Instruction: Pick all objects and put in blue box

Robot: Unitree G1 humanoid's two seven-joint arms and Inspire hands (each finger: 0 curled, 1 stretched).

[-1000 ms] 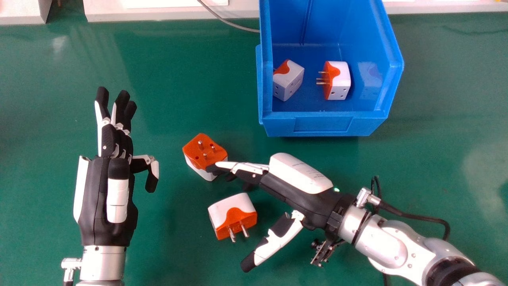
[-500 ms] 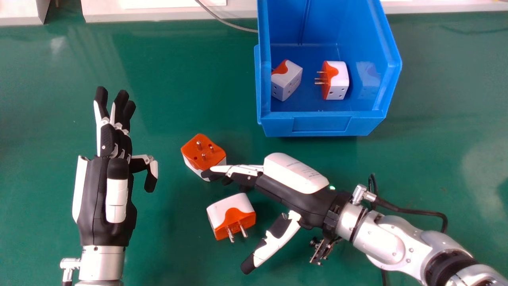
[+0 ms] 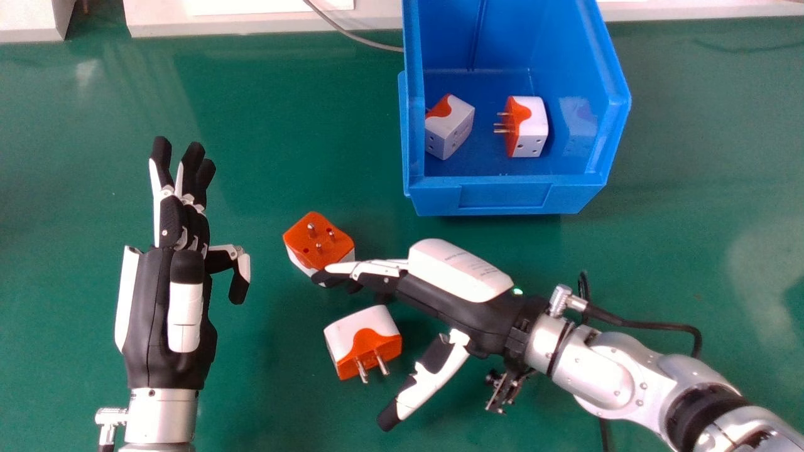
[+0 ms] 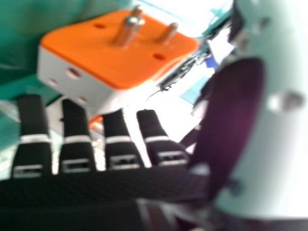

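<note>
Plug (image 3: 352, 336) at lower center of frame, on the desk (image 3: 251, 113), lies between the right hand's fingers (image 3: 383, 269) and thumb (image 3: 428, 379). Right hand (image 3: 458, 276) open, fingers straight, thumb spread well away, nothing gripped. Second plug (image 3: 317, 245) left of center, orange face up; fingertips overlap its near edge, contact can't be told. Left hand (image 3: 169, 314) idle at left of frame, fingers loosely extended. Two more, a gray-white plug (image 3: 453, 129) and a white plug (image 3: 531, 129), sit in the blue box (image 3: 502, 194), top right of center. Handling, judged: light, rigid plastic, won't squash, smooth sides may slip under a weak pinch. Best hold: flat white sides, thumb opposite fingers, squeeze firmly. Avoid the metal prongs (image 3: 382, 363); narrow, poor grip, plug could twist. Blocky shape may tip or skid if only one side gets pushed.
</note>
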